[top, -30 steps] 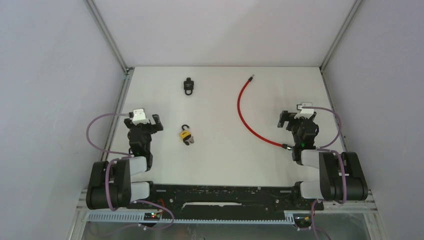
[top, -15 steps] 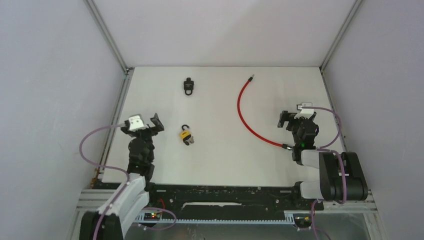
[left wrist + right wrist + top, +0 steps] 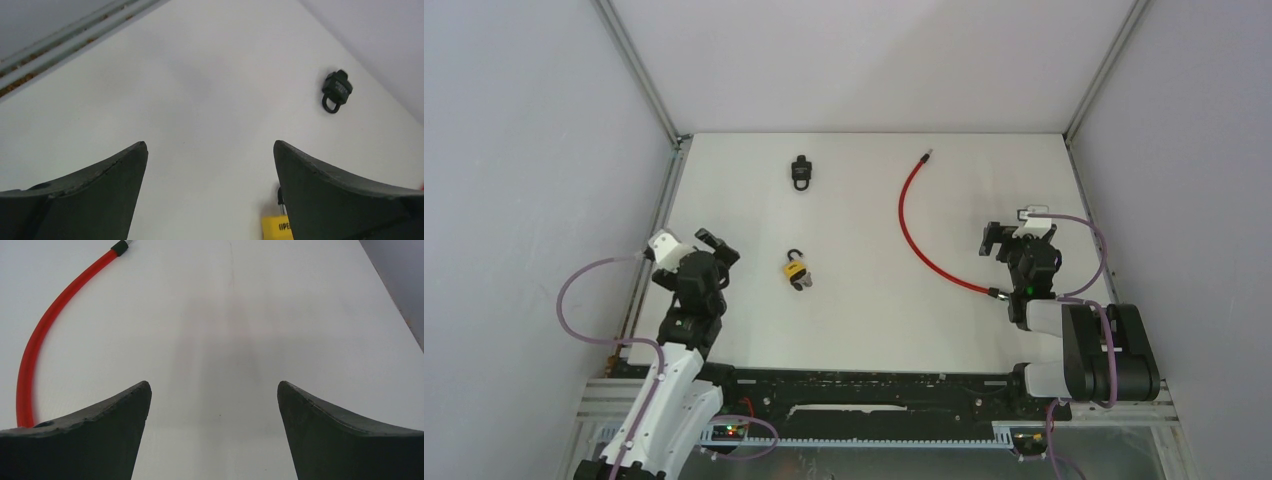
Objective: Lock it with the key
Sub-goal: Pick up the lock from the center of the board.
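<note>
- Left gripper [image 3: 716, 248]: jaws spread wide and nothing between them; in the wrist view [image 3: 210, 146] bare table and the yellow padlock's corner show in the gap; it hangs over the left side of the table [image 3: 864, 330], aimed toward 11 o'clock.
- Right gripper [image 3: 1020, 238]: jaws likewise parted and holding nothing [image 3: 213, 385]; it sits over the right side of the table, aimed toward 12 o'clock.
- Yellow padlock [image 3: 794, 268]: lies flat near the table's centre, at 3 o'clock from the left gripper and apart from it; shackle raised and pointing to 12 o'clock; its yellow corner shows at the bottom edge of the left wrist view [image 3: 276, 228].
- Key [image 3: 806, 283]: a small dark-and-silver piece right against the yellow padlock at its 5 o'clock; too small to tell whether it sits in the keyhole.
- Black padlock [image 3: 800, 171]: lies toward the far edge, at 12 o'clock from the yellow one and well apart [image 3: 336, 90].
- Red cable [image 3: 911, 240]: curves from the far right down toward the right gripper's base; its arc runs left of the right fingers [image 3: 44, 327].
</note>
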Available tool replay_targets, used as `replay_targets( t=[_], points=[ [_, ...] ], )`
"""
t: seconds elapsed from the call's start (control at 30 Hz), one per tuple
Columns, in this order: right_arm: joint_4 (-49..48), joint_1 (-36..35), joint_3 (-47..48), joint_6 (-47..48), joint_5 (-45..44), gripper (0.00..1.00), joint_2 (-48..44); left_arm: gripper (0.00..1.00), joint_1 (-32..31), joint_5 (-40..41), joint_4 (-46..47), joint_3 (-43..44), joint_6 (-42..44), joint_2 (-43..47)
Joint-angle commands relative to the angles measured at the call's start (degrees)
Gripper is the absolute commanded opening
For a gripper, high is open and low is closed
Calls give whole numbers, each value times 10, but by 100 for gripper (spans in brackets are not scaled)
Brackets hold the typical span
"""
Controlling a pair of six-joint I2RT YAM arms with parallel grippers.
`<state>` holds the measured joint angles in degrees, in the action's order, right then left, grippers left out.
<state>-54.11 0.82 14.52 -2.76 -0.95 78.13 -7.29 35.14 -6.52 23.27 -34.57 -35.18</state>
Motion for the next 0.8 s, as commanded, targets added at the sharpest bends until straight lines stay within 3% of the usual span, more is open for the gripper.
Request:
replay_targets(
  t=[0.0,0.17,0.27,0.47,0.57,0.77],
  points=[
    [-21,-6,-4,5,-17,99,-4,100,-1,-45,-88,35,-81,-4],
    [-7,-45,-4,2,-126,99,-36,100,-1,-89,-161,92,-52,-49],
    [146,-75,63,3,-199,99,-95,100,-1,-98,-197,129,-42,-66],
    [456,-61,169,-220,-147,99,-234,100,-2,-163,-200,182,-44,-125],
    [549,-63,197,-218,-126,100,-283,97,-27,-180,-195,201,-31,-156],
    [660,-31,201,-217,-60,100,-365,96,-140,-115,-214,247,1,-236]
  ],
)
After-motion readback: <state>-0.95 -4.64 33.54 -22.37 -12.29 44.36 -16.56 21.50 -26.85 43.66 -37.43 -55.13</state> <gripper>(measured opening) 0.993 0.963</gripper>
